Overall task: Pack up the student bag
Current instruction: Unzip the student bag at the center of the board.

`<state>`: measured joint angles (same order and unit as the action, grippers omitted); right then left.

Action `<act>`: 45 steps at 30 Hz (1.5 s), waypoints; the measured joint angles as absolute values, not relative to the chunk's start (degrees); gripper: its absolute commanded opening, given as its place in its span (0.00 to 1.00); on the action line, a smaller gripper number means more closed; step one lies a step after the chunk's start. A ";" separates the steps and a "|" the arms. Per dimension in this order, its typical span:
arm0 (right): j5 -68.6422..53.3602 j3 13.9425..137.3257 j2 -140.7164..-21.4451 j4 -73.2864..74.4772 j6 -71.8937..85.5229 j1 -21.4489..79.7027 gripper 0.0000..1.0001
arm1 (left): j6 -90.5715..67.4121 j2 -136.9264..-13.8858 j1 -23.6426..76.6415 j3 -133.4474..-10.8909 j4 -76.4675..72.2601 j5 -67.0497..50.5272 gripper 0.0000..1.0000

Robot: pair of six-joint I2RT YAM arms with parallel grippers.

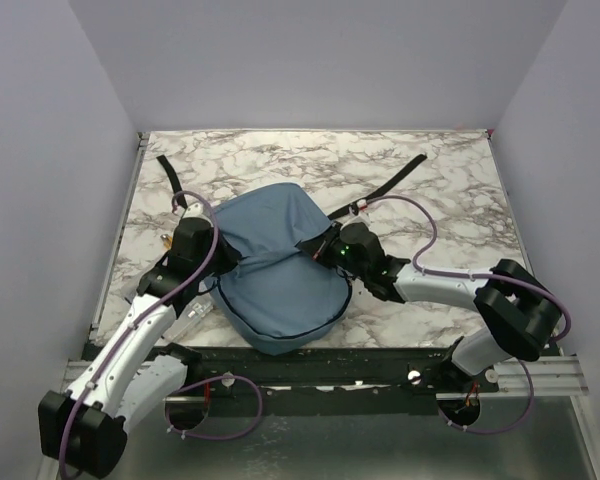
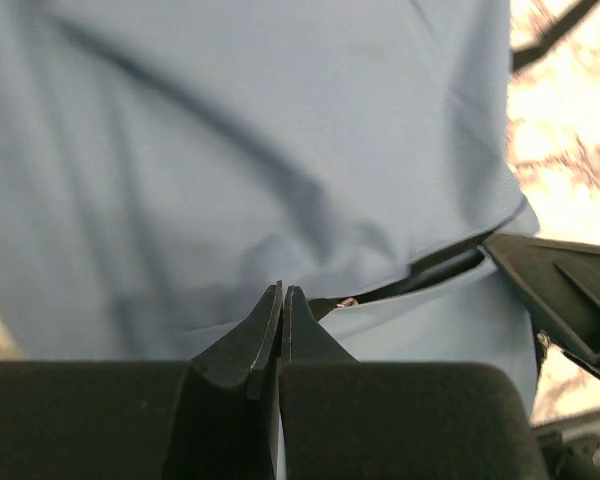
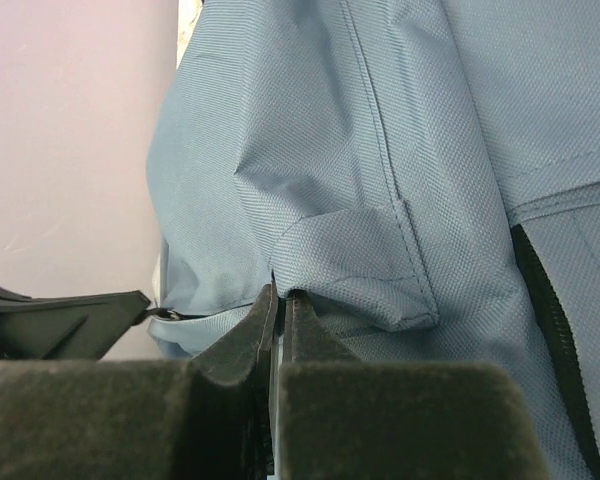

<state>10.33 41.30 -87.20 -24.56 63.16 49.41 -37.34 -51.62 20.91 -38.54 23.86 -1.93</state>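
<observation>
The student bag [image 1: 280,280], a dusty-blue backpack with black zip trim, lies in the middle of the marble table [image 1: 460,170]. My left gripper [image 1: 202,243] is at the bag's left edge. In the left wrist view its jaws [image 2: 282,296] are shut, with bag fabric [image 2: 230,150] pinched at the tips, next to the dark zip opening [image 2: 420,275]. My right gripper [image 1: 332,250] is at the bag's right edge. In the right wrist view its jaws [image 3: 282,296] are shut on a fold of the bag's fabric [image 3: 350,250]. No books are in view.
Two black straps trail from the bag onto the table at the back left [image 1: 168,168] and back right [image 1: 400,180]. A small clear object [image 1: 195,312] lies by the bag's left side near the left arm. Purple walls enclose the table.
</observation>
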 measured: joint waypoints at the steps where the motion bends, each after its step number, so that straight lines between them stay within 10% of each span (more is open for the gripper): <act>1: 9.61 41.30 -87.20 -24.73 62.76 48.93 0.00 | -37.65 -50.00 20.21 -38.11 24.64 -0.47 0.00; 8: 2.87 42.09 -87.35 -25.26 58.87 44.45 0.01 | -39.53 -44.71 17.80 -37.65 30.04 6.33 0.00; 14: -2.74 47.31 -88.36 -19.99 54.33 42.72 0.39 | -38.17 -44.27 17.28 -36.93 30.22 5.82 0.00; 23: -4.36 56.40 -90.50 -5.37 59.64 43.77 0.54 | -31.33 -43.59 16.82 -36.82 29.65 -2.83 0.00; 27: -3.29 57.43 -91.68 -3.11 63.11 46.19 0.49 | -30.04 -43.35 16.82 -36.80 29.08 -6.11 0.00; 30: -2.50 57.87 -92.64 -2.90 64.84 47.68 0.19 | -29.28 -42.63 16.82 -36.51 28.47 -7.53 0.02; 34: -1.93 56.21 -92.16 -4.21 66.61 48.18 0.03 | -28.10 -41.78 16.82 -36.34 28.42 -9.45 0.38; 45: -1.02 39.29 -86.74 -23.73 65.06 48.21 0.01 | -25.12 -45.93 18.20 -44.40 28.73 -10.09 0.60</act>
<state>-1.02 39.29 -86.74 -23.73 65.06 48.21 -25.12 -45.93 18.20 -44.40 28.73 -10.09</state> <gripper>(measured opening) 0.011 0.564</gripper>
